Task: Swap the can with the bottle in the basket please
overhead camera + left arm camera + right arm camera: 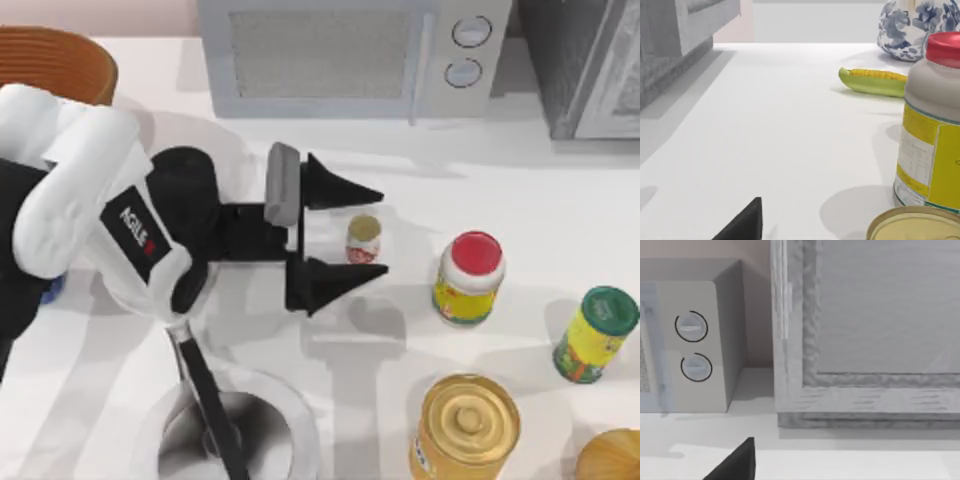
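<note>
My left gripper (378,233): fingers spread wide, either side of can (364,239), not touching it. Basket (55,62): table's far left corner. Red-capped jar (468,277): right of can.

Along my bench's (560,190) far edge stands a microwave (340,55); toward the right edge, a red-capped jar (467,278), green-capped bottle (596,334) and gold-lidded can (465,428).
</note>
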Controlling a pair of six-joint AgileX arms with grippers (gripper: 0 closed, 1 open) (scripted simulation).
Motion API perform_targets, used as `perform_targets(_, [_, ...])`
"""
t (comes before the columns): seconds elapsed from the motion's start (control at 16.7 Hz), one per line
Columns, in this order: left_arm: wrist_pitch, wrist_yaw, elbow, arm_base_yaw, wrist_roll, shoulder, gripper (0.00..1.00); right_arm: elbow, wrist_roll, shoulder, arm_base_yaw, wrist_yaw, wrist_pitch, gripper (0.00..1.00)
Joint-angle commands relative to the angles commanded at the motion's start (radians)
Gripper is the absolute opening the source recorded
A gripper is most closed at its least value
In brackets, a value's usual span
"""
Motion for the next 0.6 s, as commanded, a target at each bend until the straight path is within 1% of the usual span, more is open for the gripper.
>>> perform_targets(0.12, [-0.005,-0.006,-0.003,0.003,0.001,-0.01,1.0,0.0,0.0,0.0,0.0,0.0,0.0,1.0])
perform_targets(0.3, [-0.051,-0.055,-0.04,0.025,0.005,-0.102,1.0,0.0,0.0,0.0,0.0,0.0,0.0,1.0])
perform_targets(0.42, [-0.108,-0.112,-0.088,0.045,0.006,-0.215,1.0,0.0,0.0,0.0,0.0,0.0,0.0,1.0])
perform_targets(0.6, [-0.233,-0.227,-0.194,0.082,0.005,-0.463,1.0,0.0,0.0,0.0,0.0,0.0,0.0,1.0])
